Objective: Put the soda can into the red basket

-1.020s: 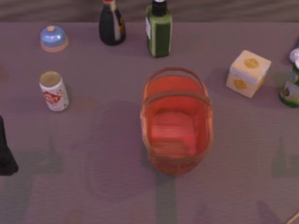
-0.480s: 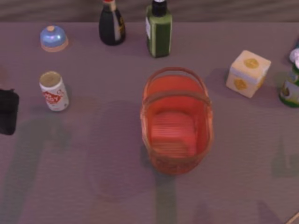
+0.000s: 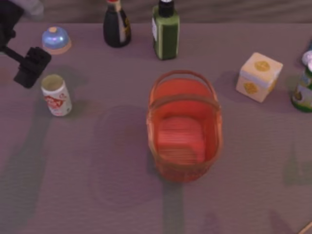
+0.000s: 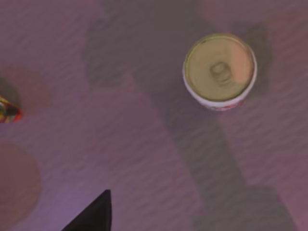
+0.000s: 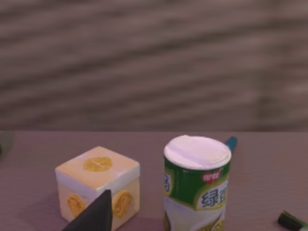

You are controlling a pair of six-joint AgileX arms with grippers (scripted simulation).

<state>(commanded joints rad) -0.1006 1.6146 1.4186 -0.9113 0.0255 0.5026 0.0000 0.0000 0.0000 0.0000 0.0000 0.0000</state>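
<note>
The soda can stands upright at the table's left, white with red markings and a pale top. My left gripper hovers just left of and behind it, apart from it, open and empty. In the left wrist view the soda can shows from above, and only one dark fingertip is in sight, far from the can. The red basket sits in the middle of the table, nothing inside it. My right arm is out of the top view, with one fingertip showing in its wrist view.
A blue dome bell, a dark sauce bottle and a green bottle line the back. A cream cube box and a green-labelled can stand at the right.
My left gripper has come up from the left edge toward the back, ending close behind and left of the soda can. The can and basket have not moved.
</note>
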